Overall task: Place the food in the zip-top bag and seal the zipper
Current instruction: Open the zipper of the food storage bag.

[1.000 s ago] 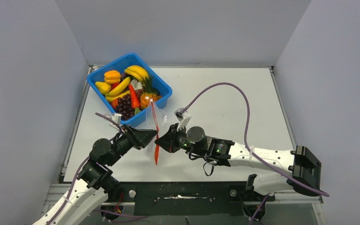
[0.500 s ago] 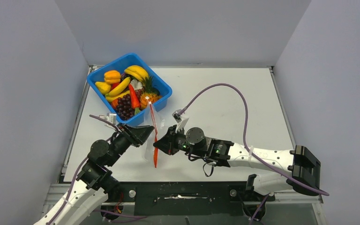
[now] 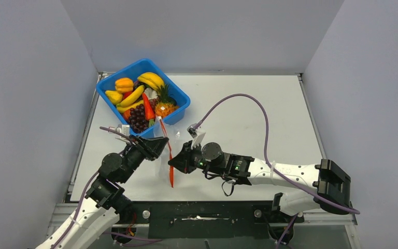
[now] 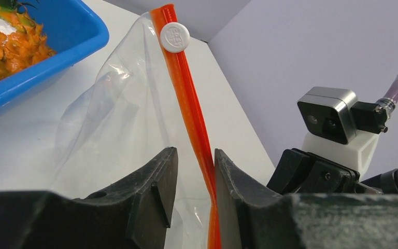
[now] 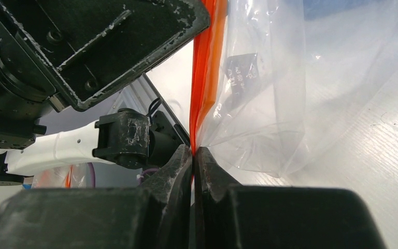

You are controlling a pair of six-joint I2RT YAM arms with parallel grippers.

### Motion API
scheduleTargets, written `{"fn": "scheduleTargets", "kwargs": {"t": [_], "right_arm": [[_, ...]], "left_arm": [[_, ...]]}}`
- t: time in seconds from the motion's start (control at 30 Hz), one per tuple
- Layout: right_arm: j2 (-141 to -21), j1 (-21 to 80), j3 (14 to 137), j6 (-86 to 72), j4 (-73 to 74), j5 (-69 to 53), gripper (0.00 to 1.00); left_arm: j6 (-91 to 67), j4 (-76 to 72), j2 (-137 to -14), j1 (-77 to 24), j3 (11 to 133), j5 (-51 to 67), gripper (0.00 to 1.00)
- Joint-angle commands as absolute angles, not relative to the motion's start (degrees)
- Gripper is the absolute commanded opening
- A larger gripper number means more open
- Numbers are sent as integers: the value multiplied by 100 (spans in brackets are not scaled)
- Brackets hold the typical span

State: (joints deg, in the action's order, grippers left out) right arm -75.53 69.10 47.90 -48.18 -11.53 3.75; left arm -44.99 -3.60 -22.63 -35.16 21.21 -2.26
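The zip-top bag (image 3: 161,165) hangs between the two arms above the table (image 3: 249,119). Its zipper (image 3: 169,155) runs lengthwise from the blue bin (image 3: 179,94) toward the near edge, with the white slider (image 4: 175,37) at the bin end. The right pincer (image 5: 193,153) is clamped on the strip's near end. The left pincer (image 4: 194,155) stands narrowly apart, the strip lying against one finger. The bananas (image 3: 150,80), carrot (image 3: 147,108), grapes (image 3: 137,116) and pineapple (image 3: 164,108) lie in the bin.

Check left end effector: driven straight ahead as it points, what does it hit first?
Likely the zipper of the zip-top bag: the strip runs up between the open fingers of the left end effector, close against one finger. Exact depth is unclear.
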Motion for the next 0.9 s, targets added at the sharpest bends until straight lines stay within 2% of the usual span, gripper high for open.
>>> {"fn": "scheduleTargets", "kwargs": {"t": [0.0,0.13,0.17,0.2,0.23,0.33,0.43,0.5,0.77,0.87], "right_arm": [[-7467,6961,5045,-4720,-1350,427,0],[-7452,6960,5036,-4720,-1337,458,0],[-7461,6961,5036,-4712,-1334,457,0],[-7462,6954,5036,-4707,-1328,461,0],[-7462,6958,5036,-4708,-1313,470,0],[-7426,6962,5051,-4709,-1237,521,5],[-7306,6959,5062,-4732,-1118,661,20],[-7191,6960,5069,-4741,-1038,811,27],[-6963,6943,5350,-4519,-818,1083,26],[-7081,6941,5528,-4430,-729,1070,31]], "left_arm": [[-4218,-416,-2337,-3524,2476,-332,29],[-4155,-423,-2315,-3524,2466,-338,18],[-4151,-448,-2298,-3524,2455,-331,12],[-4132,-495,-2276,-3522,2437,-315,3],[-4099,-560,-2250,-3522,2416,-239,0],[-4060,-737,-2124,-3520,2355,-79,0],[-4188,-877,-1956,-3524,2259,3,0],[-4337,-935,-1835,-3520,2193,18,0],[-4596,-1018,-1713,-3524,2067,240,0],[-4613,-1035,-1722,-3520,2056,307,0]]}}
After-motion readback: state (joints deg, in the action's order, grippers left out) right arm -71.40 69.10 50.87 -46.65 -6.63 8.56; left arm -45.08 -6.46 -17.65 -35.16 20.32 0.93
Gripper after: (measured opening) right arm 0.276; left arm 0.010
